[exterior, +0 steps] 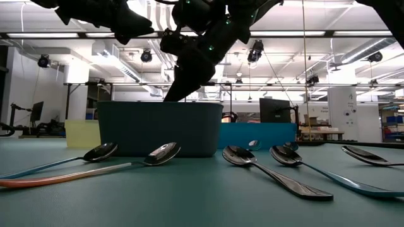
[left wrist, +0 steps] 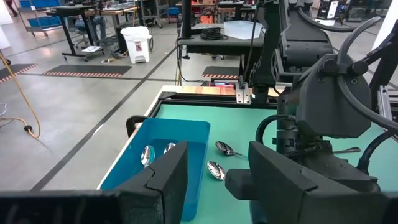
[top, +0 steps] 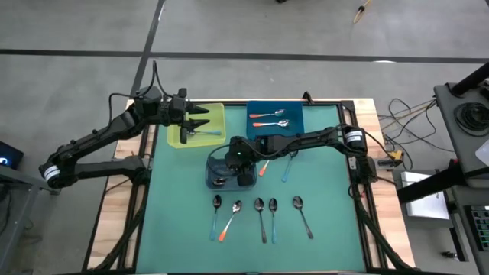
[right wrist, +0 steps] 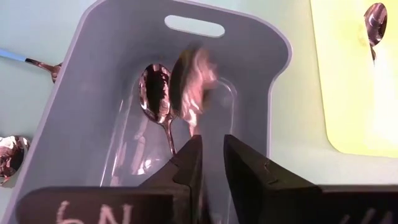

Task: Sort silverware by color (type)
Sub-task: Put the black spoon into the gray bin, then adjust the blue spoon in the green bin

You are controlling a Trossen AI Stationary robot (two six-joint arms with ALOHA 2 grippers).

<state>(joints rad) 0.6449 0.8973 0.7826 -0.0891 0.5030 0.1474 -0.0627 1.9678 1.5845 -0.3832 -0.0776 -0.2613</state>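
Green matting covers my table (top: 328, 229), with a workshop of benches and ceiling lights behind it in the low view. Three bins sit toward the far side: a yellow bin (top: 216, 114) on the left, a blue bin (top: 294, 113) beside it, and a grey bin (top: 214, 174) nearer the middle.

My right arm reaches across from the right, and its right gripper (right wrist: 211, 158) hangs over the grey bin. Its fingers stand a narrow gap apart; a spoon (right wrist: 193, 81) shows blurred just past the tips, and I cannot tell whether they still touch its handle. Beside it a dark spoon (right wrist: 157, 99) lies on the grey bin's floor.

My left arm waits over the yellow bin, left gripper (top: 200, 117) with its fingers apart and nothing between them. One spoon (top: 200, 135) lies in that bin.

Two orange-handled spoons (top: 269, 118) lie in the blue bin. A row of five spoons (top: 260, 214) rests on the mat near the front edge. An orange-handled and a blue-handled spoon (top: 286, 169) lie just right of the grey bin.
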